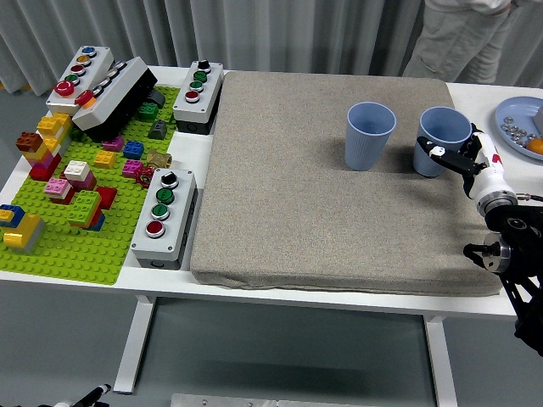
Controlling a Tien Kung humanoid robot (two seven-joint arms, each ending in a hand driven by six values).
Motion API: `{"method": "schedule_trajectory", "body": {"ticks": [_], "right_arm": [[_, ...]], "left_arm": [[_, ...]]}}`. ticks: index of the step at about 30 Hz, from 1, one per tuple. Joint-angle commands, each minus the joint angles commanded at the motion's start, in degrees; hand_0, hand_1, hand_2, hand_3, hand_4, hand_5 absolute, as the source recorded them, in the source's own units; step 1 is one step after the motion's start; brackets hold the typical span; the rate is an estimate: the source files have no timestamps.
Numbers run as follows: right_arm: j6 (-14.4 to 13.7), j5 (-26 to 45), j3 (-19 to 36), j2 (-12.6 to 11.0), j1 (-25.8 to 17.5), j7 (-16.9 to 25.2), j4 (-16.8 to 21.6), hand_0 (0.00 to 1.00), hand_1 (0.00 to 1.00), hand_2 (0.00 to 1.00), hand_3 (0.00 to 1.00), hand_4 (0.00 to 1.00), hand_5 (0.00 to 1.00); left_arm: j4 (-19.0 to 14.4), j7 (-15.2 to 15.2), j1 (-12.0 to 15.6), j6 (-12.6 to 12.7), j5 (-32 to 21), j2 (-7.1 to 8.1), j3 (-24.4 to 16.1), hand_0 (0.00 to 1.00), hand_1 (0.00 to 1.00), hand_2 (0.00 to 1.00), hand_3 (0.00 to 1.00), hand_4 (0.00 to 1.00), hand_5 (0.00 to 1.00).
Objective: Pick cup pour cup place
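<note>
A light blue plastic cup (443, 140) stands upright on the grey fabric mat (322, 203), near its right edge, with the right hand (458, 158) curled around its side. A second matching blue cup (369, 135) stands just left, apart. The mat covers the white counter (191, 284).

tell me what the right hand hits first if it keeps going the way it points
The right hand points left; its fingers already wrap the right-side blue cup. Beyond it, likely the other blue cup.

Two blue plastic cups (369, 134) (441, 140) are set side by side on the grey fabric mat (331, 220), toward its far right; a green brick baseplate (76, 246) lies left of it.
</note>
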Motion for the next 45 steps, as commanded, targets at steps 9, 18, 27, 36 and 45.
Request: {"method": "schedule_trajectory", "body": {"ticks": [9, 18, 27, 36, 45], "right_arm": [[0.3, -0.8, 0.0, 0.0, 0.0, -0.5, 0.0, 0.863, 0.754, 0.596, 0.657, 0.725, 0.074], [1.8, -1.3, 0.2, 0.0, 0.1, -1.4, -0.3, 0.869, 0.781, 0.640, 0.738, 0.715, 0.072], [3.5, -2.2, 1.1, -0.1, 0.1, -2.0, -0.4, 0.889, 0.821, 0.723, 0.821, 0.718, 0.080], [4.9, -2.7, 1.7, -0.2, 0.1, -2.1, -0.2, 0.966, 0.891, 0.899, 0.911, 0.813, 0.215], [5.3, -2.8, 2.0, -0.2, 0.2, -2.4, -0.3, 0.968, 0.890, 0.913, 0.920, 0.802, 0.203]], "left_arm": [[0.0, 0.0, 0.0, 0.0, 0.1, -0.02, -0.1, 0.827, 0.828, 0.883, 0.816, 0.642, 0.998], [0.0, 0.0, -0.1, 0.0, 0.1, -0.05, -0.2, 0.827, 0.828, 0.883, 0.816, 0.643, 0.998], [0.0, 0.0, -0.1, 0.0, 0.2, -0.07, -0.2, 0.826, 0.828, 0.883, 0.817, 0.643, 0.998], [0.0, 0.0, -0.1, 0.0, 0.3, -0.07, -0.3, 0.826, 0.828, 0.883, 0.816, 0.642, 0.998], [0.0, 0.0, -0.1, -0.1, 0.4, -0.09, -0.4, 0.826, 0.828, 0.883, 0.816, 0.642, 0.998]]}}
